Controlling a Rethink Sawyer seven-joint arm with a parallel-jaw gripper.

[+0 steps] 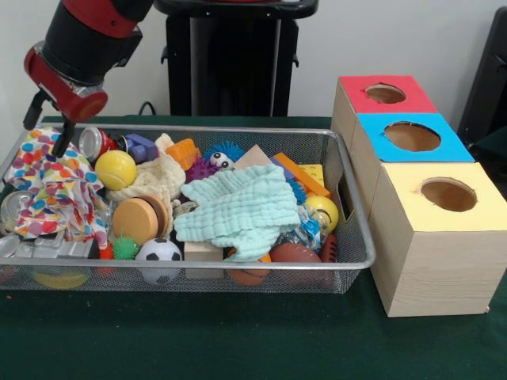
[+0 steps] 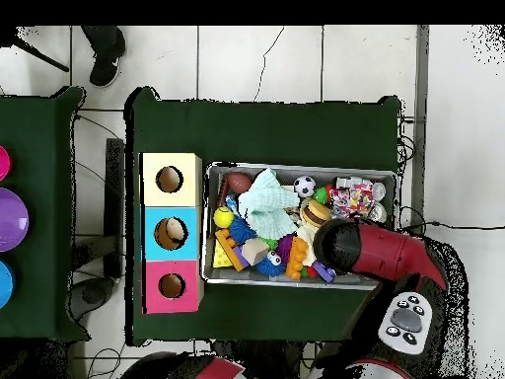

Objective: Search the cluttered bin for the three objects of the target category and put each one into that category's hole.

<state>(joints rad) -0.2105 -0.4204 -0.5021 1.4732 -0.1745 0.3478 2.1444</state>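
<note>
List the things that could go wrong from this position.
1. The gripper hangs over the polka-dot cloth at the bin's end; going down, it could snag the cloth rather than a toy.
2. The mint cloth covers the middle of the wire bin, so target objects may lie hidden beneath it.
3. The yellow ball could roll if nudged.

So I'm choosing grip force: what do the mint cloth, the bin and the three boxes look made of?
The mint cloth looks like soft crinkled cotton gauze, matte and rumpled. The bin is a fine metal wire mesh, silvery, see-through. The three boxes seem to be pale wood, grain showing, with coloured matte tops, probably paper.
</note>
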